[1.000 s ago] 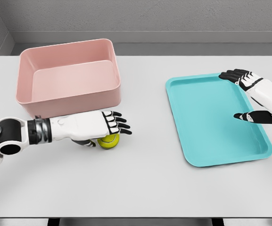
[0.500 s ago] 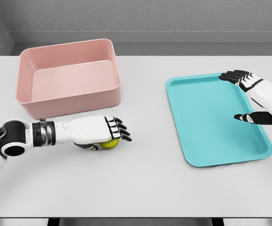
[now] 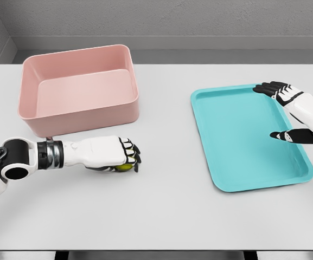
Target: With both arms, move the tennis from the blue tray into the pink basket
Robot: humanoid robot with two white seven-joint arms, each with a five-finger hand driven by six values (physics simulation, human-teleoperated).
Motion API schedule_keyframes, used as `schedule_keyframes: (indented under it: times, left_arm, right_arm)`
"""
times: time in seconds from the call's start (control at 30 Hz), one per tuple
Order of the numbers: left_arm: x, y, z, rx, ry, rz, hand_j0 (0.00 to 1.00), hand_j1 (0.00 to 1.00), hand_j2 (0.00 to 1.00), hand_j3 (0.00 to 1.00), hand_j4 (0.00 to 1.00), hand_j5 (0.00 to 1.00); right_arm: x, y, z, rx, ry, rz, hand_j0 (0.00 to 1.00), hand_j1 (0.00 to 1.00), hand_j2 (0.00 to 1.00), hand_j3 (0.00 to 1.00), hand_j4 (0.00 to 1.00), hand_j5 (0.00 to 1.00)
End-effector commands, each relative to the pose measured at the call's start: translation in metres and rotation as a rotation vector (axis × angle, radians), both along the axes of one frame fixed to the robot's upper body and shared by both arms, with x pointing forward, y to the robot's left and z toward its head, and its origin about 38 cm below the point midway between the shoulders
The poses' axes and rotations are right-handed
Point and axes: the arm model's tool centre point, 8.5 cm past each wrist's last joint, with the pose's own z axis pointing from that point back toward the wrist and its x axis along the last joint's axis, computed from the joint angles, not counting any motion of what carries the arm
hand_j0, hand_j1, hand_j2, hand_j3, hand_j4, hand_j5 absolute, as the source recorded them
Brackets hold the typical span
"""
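Both hands are in my view, with the left hand [image 3: 113,154] closed over the tennis ball [image 3: 125,167].
I see the ball low on the bench [image 3: 167,211], just in front of the pink basket [image 3: 77,89] and well apart from the blue tray [image 3: 248,138]. My right hand [image 3: 289,111] hangs open over the tray's far right edge, fingers spread, holding nothing.

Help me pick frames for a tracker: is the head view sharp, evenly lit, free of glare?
Head view: sharp throughout, soft even light, no glare; faint shadows under the pink basket, the blue tray and the left hand, which hides most of the tennis ball.
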Motion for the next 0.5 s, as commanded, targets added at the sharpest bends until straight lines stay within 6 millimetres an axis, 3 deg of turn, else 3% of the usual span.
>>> schedule_keyframes:
  times: [0.0, 0.2, 0.47]
  left_arm:
    - [0.0, 0.0, 0.0, 0.001, 0.003, 0.0, 0.57, 0.57, 0.57, 0.57, 0.57, 0.57]
    - [0.002, -0.003, 0.007, -0.007, -0.012, -0.009, 0.57, 0.57, 0.57, 0.57, 0.57, 0.57]
    - [0.006, 0.003, 0.035, -0.029, -0.049, -0.018, 0.59, 0.59, 0.59, 0.59, 0.59, 0.59]
  right_arm:
    - [0.0, -0.001, 0.0, 0.008, 0.002, -0.001, 1.0, 1.0, 1.0, 1.0, 1.0, 1.0]
    - [0.0, 0.0, 0.001, 0.008, 0.001, 0.0, 1.0, 1.0, 1.0, 1.0, 1.0, 1.0]
    - [0.0, -0.001, 0.0, 0.008, 0.002, -0.001, 1.0, 1.0, 1.0, 1.0, 1.0, 1.0]
